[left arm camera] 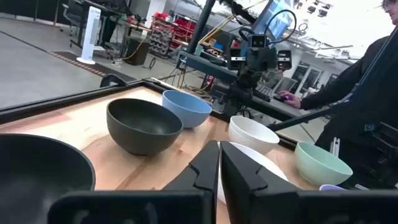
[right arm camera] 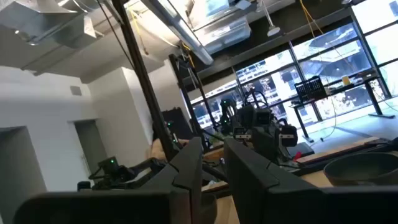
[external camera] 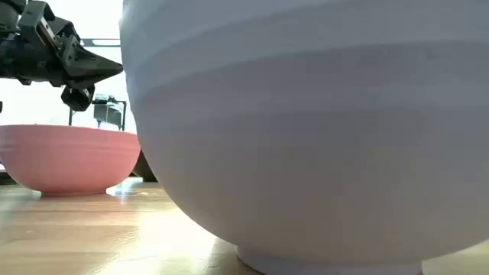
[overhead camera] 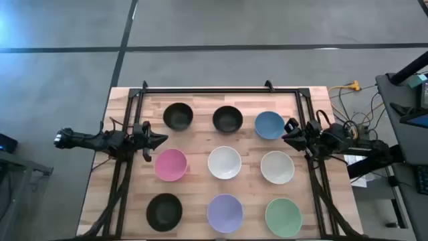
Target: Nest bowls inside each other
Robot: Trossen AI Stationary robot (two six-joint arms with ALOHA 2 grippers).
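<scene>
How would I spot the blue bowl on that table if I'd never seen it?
Look down on the wooden table, where nine bowls sit in three rows of three. Take the far row, the one with two black bowls. The blue bowl ends that row beside the right tool, and it is the only blue one.

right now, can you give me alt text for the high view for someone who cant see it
Nine bowls sit in a three-by-three grid on a wooden table, none nested: black, black and blue at the back; pink, white, white in the middle; black, lavender, green in front. The left hand hovers beside the pink bowl, the right hand beside the blue.
</scene>
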